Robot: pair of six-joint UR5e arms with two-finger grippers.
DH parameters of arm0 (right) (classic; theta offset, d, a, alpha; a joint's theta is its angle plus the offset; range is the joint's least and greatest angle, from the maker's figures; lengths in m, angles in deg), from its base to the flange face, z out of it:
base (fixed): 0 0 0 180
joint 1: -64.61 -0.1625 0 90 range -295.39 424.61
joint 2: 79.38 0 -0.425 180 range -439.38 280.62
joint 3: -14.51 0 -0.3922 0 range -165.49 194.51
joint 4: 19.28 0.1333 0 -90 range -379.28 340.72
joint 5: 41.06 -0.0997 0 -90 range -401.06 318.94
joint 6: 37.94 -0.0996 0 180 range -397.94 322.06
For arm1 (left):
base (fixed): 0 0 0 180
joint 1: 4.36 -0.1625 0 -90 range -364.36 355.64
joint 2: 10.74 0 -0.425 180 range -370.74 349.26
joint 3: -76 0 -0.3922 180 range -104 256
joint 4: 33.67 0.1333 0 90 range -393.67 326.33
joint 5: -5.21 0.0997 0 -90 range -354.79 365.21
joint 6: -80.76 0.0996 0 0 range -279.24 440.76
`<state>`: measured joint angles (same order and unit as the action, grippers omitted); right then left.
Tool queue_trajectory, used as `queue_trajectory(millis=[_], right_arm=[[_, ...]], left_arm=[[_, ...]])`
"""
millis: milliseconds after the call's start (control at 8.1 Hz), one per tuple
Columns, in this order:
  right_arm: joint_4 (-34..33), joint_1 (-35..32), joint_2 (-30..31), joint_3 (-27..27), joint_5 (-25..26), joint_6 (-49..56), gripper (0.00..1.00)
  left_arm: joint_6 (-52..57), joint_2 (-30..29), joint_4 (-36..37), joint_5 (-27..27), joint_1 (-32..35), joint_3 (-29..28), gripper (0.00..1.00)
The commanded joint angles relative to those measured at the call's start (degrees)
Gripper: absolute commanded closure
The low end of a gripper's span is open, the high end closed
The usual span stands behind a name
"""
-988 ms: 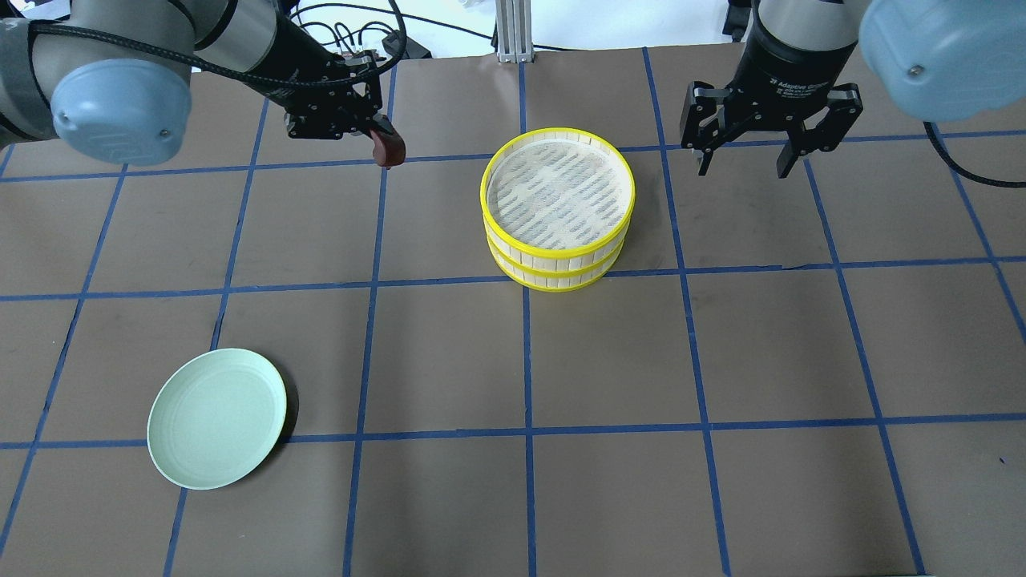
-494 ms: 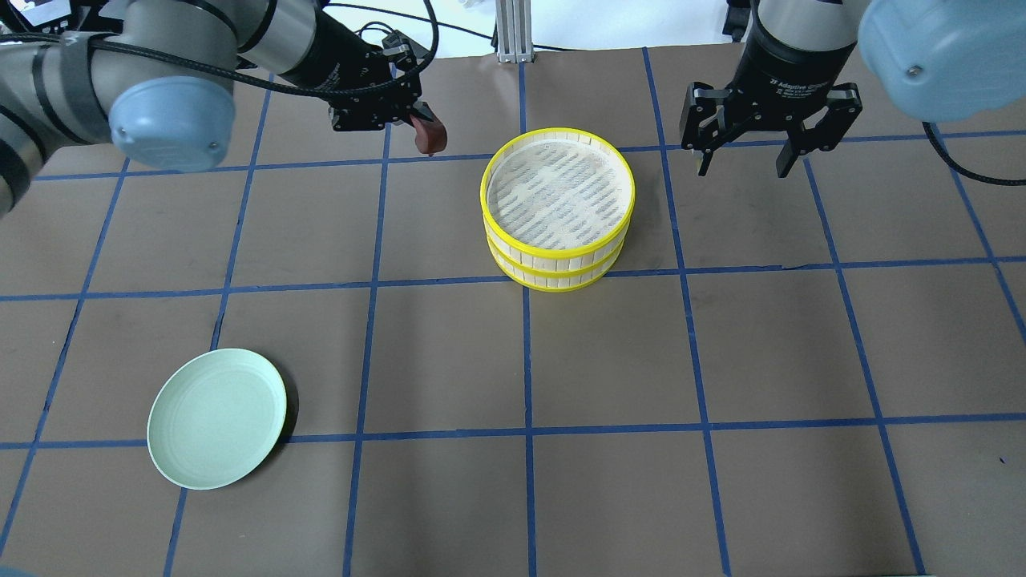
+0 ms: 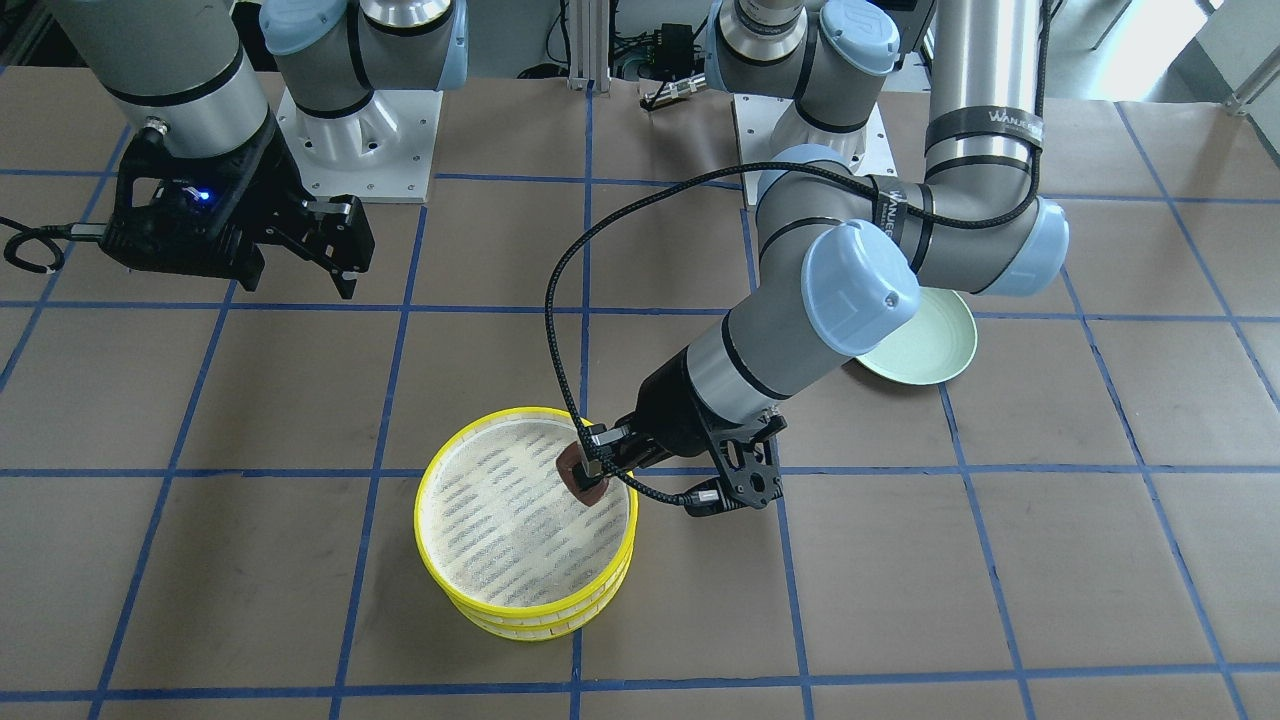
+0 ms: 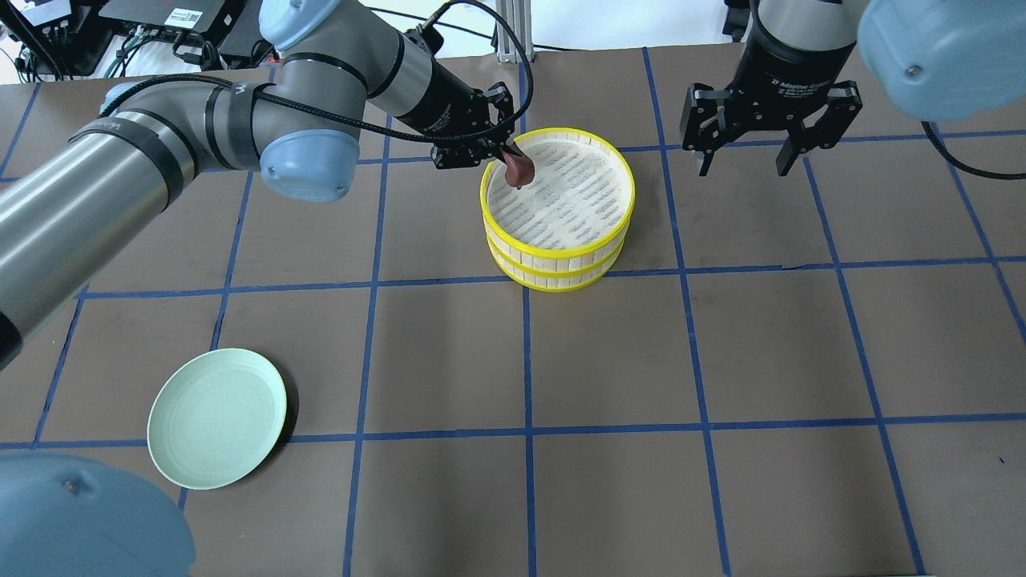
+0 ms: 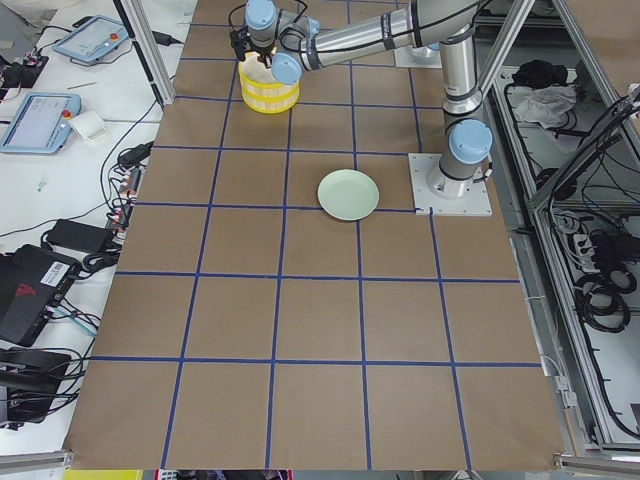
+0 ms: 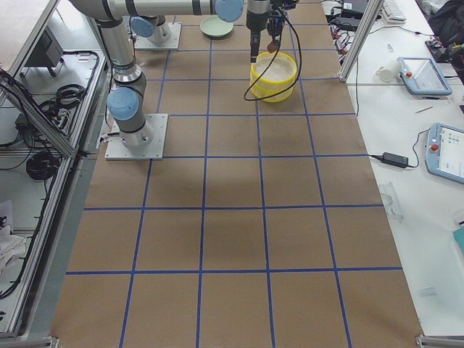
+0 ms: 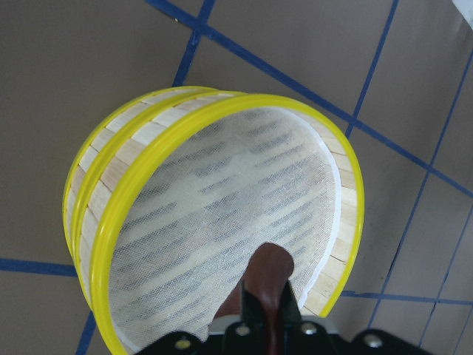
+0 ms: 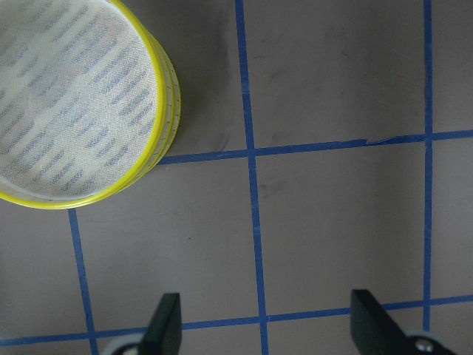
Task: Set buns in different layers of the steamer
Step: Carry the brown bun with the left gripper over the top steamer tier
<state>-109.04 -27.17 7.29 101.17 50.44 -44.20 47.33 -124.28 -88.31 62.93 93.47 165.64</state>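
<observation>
The steamer (image 4: 559, 210) stands as two stacked yellow-rimmed layers on the table, also in the front view (image 3: 527, 520) and both wrist views (image 7: 222, 222) (image 8: 74, 111). My left gripper (image 4: 511, 160) is shut on the dark reddish-brown bun (image 4: 519, 168) and holds it just over the top layer's left rim; the bun also shows in the front view (image 3: 582, 475) and the left wrist view (image 7: 267, 285). The top layer's floor is bare. The cream-white bun is not visible. My right gripper (image 4: 741, 164) hangs open and empty to the right of the steamer.
A pale green plate (image 4: 217, 417) lies empty at the near left of the table, partly behind the left arm in the front view (image 3: 925, 350). Brown paper with a blue tape grid covers the table.
My left gripper has carried the reddish-brown bun rightward from left of the steamer to over its top layer's rim. The right gripper has not moved.
</observation>
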Motion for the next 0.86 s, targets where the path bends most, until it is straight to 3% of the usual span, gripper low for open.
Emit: queue_trajectory(millis=[0, 123, 370, 494, 741], right_arm=[[0.03, 0.03, -0.01, 0.00, 0.00, 0.02, 0.17], [0.03, 0.12, -0.01, 0.00, 0.00, 0.02, 0.17], [-0.06, 0.12, -0.01, 0.00, 0.00, 0.02, 0.17], [0.03, 0.12, -0.01, 0.00, 0.00, 0.02, 0.17], [0.03, 0.12, -0.01, 0.00, 0.00, 0.02, 0.17]], left_arm=[[-1.54, -1.86, 0.15, -1.28, 1.83, 0.01, 0.97], [-3.72, -2.21, 0.23, -1.64, 2.71, 0.01, 0.86], [-3.83, -3.00, 0.32, -1.91, 2.81, -0.25, 0.27], [-4.09, -3.00, 0.32, -2.17, 2.81, -0.60, 0.12], [-4.10, -2.83, 0.32, -2.08, 2.72, -0.95, 0.01]])
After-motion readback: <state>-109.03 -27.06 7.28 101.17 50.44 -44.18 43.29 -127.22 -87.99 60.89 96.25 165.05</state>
